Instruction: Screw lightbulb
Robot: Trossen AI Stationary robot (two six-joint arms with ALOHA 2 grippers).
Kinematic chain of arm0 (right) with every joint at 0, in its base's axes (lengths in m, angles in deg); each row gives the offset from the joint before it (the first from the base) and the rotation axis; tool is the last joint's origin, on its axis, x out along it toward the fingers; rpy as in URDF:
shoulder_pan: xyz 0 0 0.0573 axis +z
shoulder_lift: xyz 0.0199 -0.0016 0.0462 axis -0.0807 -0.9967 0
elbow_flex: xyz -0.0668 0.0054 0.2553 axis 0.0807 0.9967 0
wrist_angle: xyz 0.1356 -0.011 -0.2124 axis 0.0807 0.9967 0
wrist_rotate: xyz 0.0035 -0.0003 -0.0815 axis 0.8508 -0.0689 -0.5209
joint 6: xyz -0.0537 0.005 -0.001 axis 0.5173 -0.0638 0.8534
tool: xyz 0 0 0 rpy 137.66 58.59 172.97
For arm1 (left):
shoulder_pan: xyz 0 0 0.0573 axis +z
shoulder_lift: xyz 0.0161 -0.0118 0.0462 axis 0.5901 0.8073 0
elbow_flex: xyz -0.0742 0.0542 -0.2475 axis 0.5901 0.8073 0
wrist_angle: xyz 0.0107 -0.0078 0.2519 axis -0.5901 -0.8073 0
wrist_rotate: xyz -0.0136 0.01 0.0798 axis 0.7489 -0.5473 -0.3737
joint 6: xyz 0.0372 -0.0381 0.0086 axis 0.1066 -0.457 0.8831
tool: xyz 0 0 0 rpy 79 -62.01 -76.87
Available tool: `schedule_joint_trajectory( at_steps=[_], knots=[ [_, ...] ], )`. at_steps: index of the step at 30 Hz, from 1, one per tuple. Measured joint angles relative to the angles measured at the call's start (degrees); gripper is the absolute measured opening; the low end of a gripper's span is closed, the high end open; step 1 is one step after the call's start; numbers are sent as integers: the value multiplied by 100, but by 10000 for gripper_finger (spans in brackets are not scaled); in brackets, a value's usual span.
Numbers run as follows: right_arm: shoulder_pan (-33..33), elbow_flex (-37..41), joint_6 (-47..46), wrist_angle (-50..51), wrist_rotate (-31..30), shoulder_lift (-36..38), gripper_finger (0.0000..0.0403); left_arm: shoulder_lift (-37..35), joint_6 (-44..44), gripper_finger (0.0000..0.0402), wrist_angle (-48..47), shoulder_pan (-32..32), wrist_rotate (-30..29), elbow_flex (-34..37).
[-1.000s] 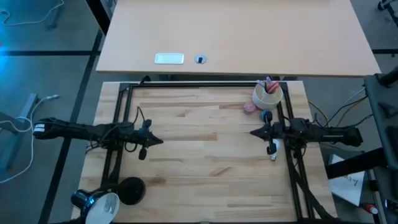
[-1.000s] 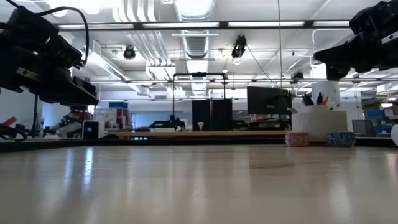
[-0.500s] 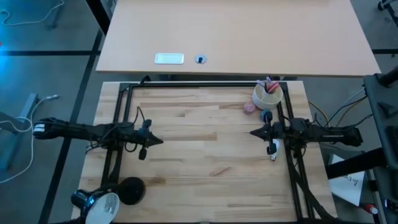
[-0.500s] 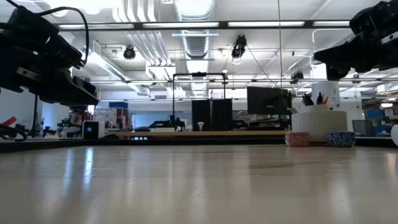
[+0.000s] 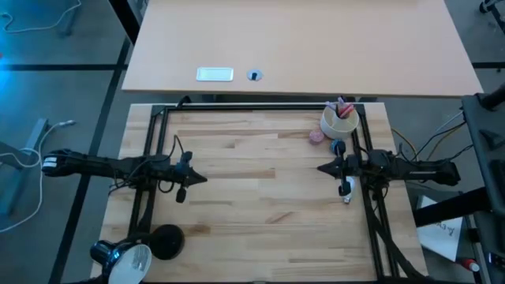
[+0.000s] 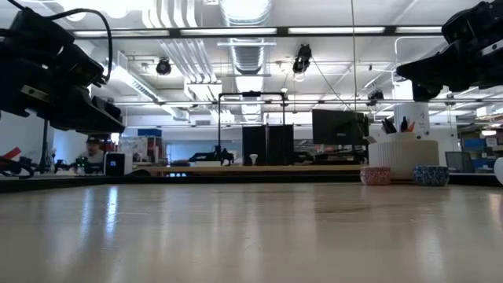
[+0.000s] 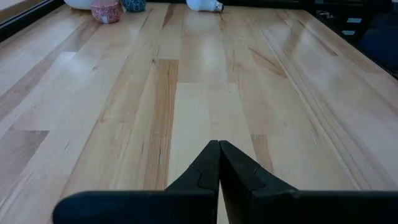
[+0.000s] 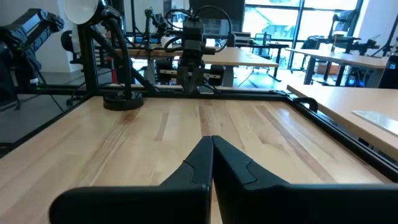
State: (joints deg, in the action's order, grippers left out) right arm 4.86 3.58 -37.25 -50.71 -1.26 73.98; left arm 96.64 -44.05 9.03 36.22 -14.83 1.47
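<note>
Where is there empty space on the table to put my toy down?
The wide middle of the table, between the two shut grippers, left and right, is bare. It is crowded by the white cup, small balls and lightbulb, and by the lamp.

The left gripper (image 7: 219, 155) is hovering, fingers pressed together, over the wooden table (image 7: 205, 106), the lightbulb (image 7: 202, 5) lying well beyond it.

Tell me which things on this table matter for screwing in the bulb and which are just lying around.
For the job:
- bulb, on its side at the right edge
- lamp, at the near left corner
- left gripper and right gripper, both shut and empty

Lying about:
- cup with pens
- pink ball
- blue ball
</note>
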Motion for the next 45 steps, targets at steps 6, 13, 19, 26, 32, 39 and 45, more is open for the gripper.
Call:
schedule_joint_trajectory(
  at_steps=[6,13,19,26,32,39,45],
  knots=[
    [2,1,0,0,0,-1,0,0,0,0,-2,-2,2,2],
    [1,1,0,0,0,0,0,0,2,0,-2,-2,2,2],
    [1,2,-1,-1,2,0,0,0,0,0,0,-2,1,1],
    [2,0,-1716,-233,6,1,0,1,2,0,-1,-1,0,0],
    [0,2,-3542,-457,-400,-29,0,2,1,0,0,-2,1,1],
    [52,-643,-4432,611,-896,-971,7,0,0,0,0,-2,1,0],
    [154,-2401,-5045,2952,-910,-2755,80,0,0,0,1,-1,2,2]
  ],
)
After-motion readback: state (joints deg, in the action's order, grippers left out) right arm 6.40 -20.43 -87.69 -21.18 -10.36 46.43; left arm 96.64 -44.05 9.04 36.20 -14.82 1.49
